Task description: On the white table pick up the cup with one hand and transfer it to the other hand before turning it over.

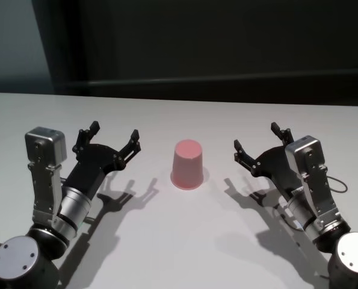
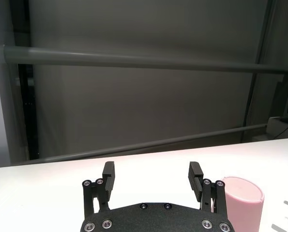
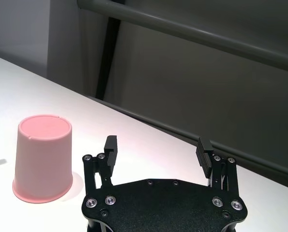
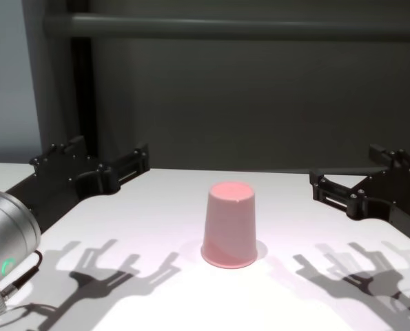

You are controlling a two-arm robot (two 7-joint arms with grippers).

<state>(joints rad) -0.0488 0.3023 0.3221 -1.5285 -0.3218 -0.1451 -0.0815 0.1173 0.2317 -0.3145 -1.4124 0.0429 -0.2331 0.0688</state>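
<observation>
Between both spread grippers point(image 1: 112, 137) point(image 1: 262, 136) stands the inverted cup point(image 1: 187, 164).

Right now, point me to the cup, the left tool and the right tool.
cup point(image 1: 187, 165), head view, middle of its side wall.
left tool point(image 1: 114, 136), head view, gap midway between its open fingertips.
right tool point(image 1: 257, 137), head view, gap midway between its open fingertips.

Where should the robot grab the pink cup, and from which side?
Best on its side wall, around the middle. The cup stands upside down on the white table, closed base up and wide rim down, so there's no open rim to pinch. It's between both open grippers, so the left gripper or right gripper can come in level from its own side.
</observation>
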